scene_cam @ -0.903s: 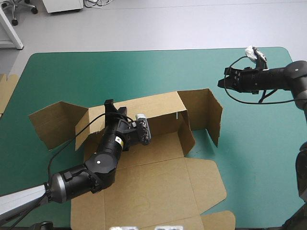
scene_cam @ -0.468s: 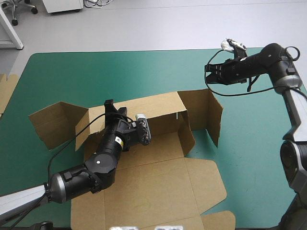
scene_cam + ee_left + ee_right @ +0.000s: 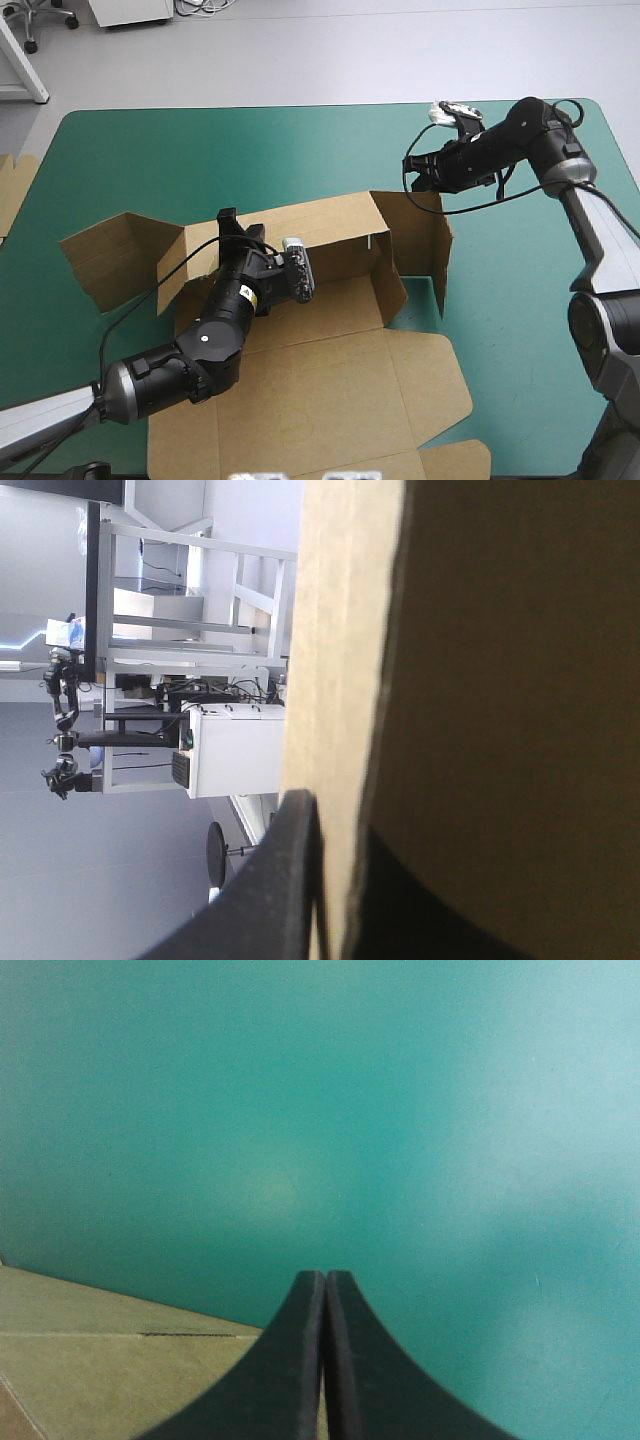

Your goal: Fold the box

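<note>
1. The box (image 3: 330, 390) is lying centred on the table (image 3: 150, 160), rear wall raised. It is probably light and stiff, bending only at creases.
2. My left gripper (image 3: 238, 228) is clamping that wall's top edge.
3. My right gripper (image 3: 415, 172) is hovering pressed together and empty at the box's 2 o'clock.

Pale grey floor (image 3: 350, 50), teal-green table cover (image 3: 150, 170), white cabinet (image 3: 130, 10), chair castors (image 3: 45, 25) beyond far edge.

Robotics lab: past the far edge of the teal-green table (image 3: 300, 150) are grey floor (image 3: 350, 50), a wheeled chair base (image 3: 45, 18), a white cabinet (image 3: 130, 10) and loose cables (image 3: 205, 6).
</note>
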